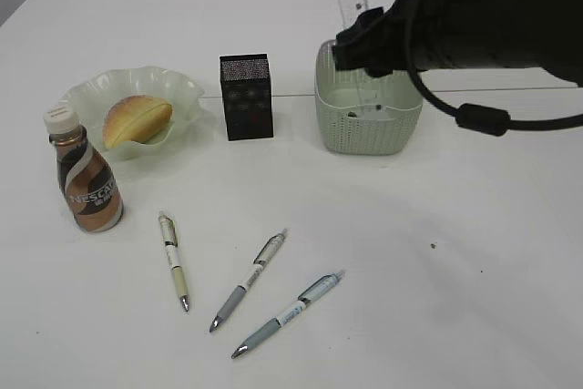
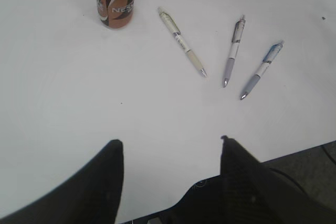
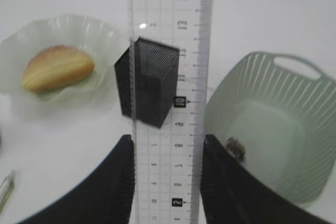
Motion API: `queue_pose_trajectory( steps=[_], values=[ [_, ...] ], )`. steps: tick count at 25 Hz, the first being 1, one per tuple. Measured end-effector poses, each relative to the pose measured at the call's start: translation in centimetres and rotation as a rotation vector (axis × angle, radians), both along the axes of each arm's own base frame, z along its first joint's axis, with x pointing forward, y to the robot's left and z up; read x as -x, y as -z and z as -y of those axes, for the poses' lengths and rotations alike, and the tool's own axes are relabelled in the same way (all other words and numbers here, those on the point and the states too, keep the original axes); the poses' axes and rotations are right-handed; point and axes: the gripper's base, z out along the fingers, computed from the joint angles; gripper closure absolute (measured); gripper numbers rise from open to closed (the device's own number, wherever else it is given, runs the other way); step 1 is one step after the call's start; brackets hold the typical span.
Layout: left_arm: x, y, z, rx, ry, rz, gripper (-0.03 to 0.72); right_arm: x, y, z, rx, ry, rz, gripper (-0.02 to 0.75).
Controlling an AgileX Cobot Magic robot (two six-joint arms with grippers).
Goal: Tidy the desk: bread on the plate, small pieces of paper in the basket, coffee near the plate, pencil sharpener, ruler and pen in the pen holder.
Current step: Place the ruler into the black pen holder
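A: Right gripper (image 3: 167,182) pinching the ruler (image 3: 170,77) upright, upper right of the exterior view, above the basket (image 1: 369,125).

B: Left gripper (image 2: 170,153) spread, empty, low in its frame.

A: Risk?

B: Likely dropping into the basket instead of the pen holder (image 1: 246,97), centre frame. Narrow mouth; could tip if clipped. Three pens (image 1: 250,284) unsorted, lower centre.

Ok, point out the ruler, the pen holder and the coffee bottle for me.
ruler (image 3: 170,66): right wrist view, on its clear middle strip above the black box.
pen holder (image 1: 246,102): exterior view, on its black front face.
coffee bottle (image 1: 87,189): exterior view, on its brown swirl label.
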Motion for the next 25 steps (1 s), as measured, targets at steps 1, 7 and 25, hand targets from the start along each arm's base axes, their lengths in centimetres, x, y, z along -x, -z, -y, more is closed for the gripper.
queue_pose_trajectory(
  steps=[1,7,25],
  values=[
    [0.0,0.0,0.0,0.0,0.0,0.0,0.255,-0.4,-0.2,0.5,-0.019,0.015,0.039,0.469],
    [0.0,0.0,0.0,0.0,0.0,0.0,0.255,-3.3,1.0,1.4,-0.095,0.056,0.206,0.477],
    [0.0,0.0,0.0,0.007,-0.01,-0.004,0.255,-11.6,3.5,-2.9,-0.421,-0.045,0.39,0.476]
  ],
)
